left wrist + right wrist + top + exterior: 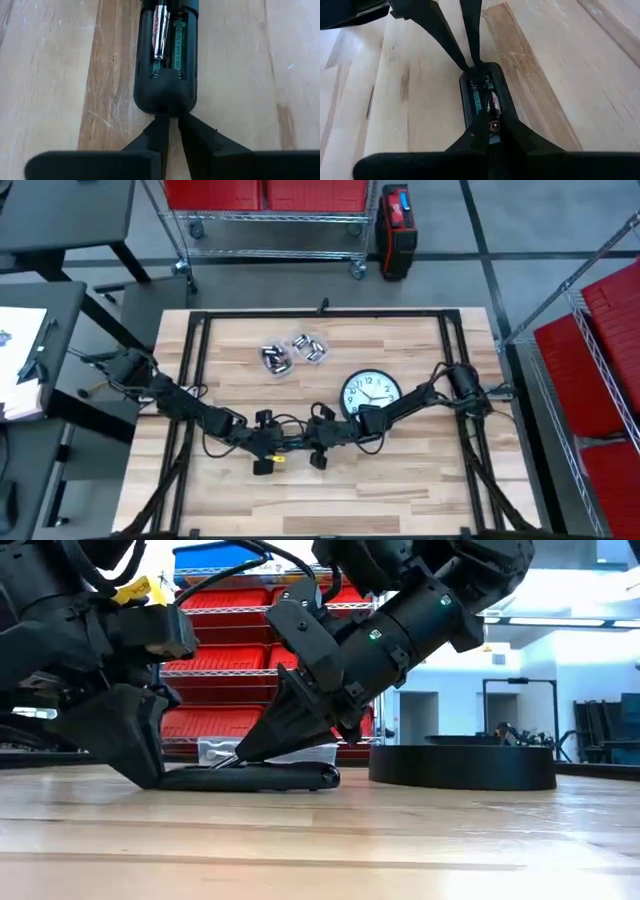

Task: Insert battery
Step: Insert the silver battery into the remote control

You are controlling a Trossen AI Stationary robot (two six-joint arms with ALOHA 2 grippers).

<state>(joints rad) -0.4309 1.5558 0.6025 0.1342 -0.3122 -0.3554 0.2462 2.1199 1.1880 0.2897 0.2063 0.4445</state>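
Jaws: right gripper [490,131] clamping on battery [492,107], left gripper [170,131] pressing nearly together against remote's near end | Remote [167,60]: lying mid-table, compartment open, battery sitting tilted in one slot | Surface: pale wooden table [420,480] carrying clock [370,393], battery trays [292,352] farther back | Room: red bins [215,660] on wire shelving showing beyond.

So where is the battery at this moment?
The battery lies partly seated in the remote's open compartment at the table's front centre, between the right gripper holding it and the left gripper.
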